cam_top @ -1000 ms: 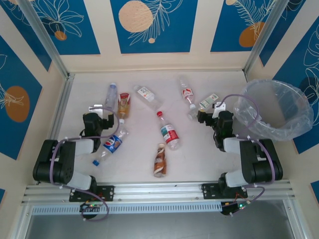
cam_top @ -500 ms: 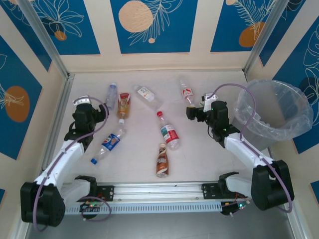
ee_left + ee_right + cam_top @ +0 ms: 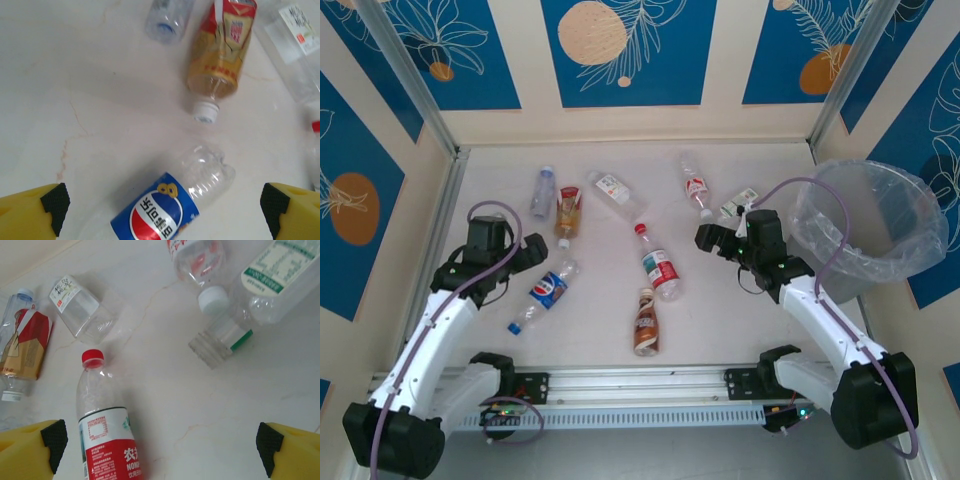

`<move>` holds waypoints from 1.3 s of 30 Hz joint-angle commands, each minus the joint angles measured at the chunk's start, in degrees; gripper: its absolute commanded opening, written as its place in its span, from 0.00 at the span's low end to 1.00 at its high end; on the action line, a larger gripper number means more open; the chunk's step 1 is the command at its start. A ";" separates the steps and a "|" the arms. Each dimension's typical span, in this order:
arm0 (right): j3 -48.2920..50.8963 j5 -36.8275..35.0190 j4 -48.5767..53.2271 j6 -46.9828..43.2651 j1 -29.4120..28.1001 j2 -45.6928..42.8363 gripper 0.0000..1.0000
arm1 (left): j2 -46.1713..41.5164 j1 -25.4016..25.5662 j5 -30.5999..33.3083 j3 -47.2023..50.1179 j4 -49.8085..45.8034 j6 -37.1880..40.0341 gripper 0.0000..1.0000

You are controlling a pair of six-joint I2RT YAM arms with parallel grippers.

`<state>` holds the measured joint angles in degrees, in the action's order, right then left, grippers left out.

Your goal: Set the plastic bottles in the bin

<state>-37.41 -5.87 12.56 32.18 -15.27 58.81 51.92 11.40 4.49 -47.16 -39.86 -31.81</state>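
The left hand [image 3: 164,206] and right hand [image 3: 162,442] gape wide, empty. Below the left hand, far left of the large round bin lined with clear crinkled plastic [image 3: 840,262], lies a clear plastic bottle with a blue label [image 3: 172,197]. It is seemingly empty, so light, thin-walled and slippery; grip its labelled middle.

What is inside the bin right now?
The bin holds its crinkled clear bag over a grey interior, and I see no bottle in it. The near wall and the bag's folds cover part of the bottom, so that part cannot be checked.
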 commanded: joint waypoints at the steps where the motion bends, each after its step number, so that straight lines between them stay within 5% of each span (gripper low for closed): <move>1: -1.68 5.58 2.69 2.67 -0.14 0.66 0.99 | 1.31 0.60 -6.10 -2.69 -9.02 0.79 0.99; 13: -2.41 3.35 2.02 6.19 -0.64 0.85 0.99 | 7.40 7.20 -4.35 -4.08 -14.17 9.42 0.99; 20: -2.45 1.91 0.35 7.80 -0.81 3.11 0.99 | 10.33 8.19 5.93 -3.91 -14.22 5.74 0.99; 28: -5.56 0.26 0.12 6.98 -1.07 7.94 0.99 | 17.42 13.99 3.69 0.34 -0.30 9.48 0.99; 35: -12.44 0.09 3.60 3.95 -1.39 14.05 0.99 | 28.62 18.76 15.76 -2.59 -4.83 7.74 0.99; 39: -12.61 -0.37 2.54 4.41 -2.15 14.80 0.99 | 29.66 19.41 12.82 0.32 -1.11 8.33 0.99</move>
<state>-48.80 -5.41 14.17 37.47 -16.67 73.17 81.80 30.09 15.81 -47.72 -42.13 -23.59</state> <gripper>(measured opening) 0.992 0.992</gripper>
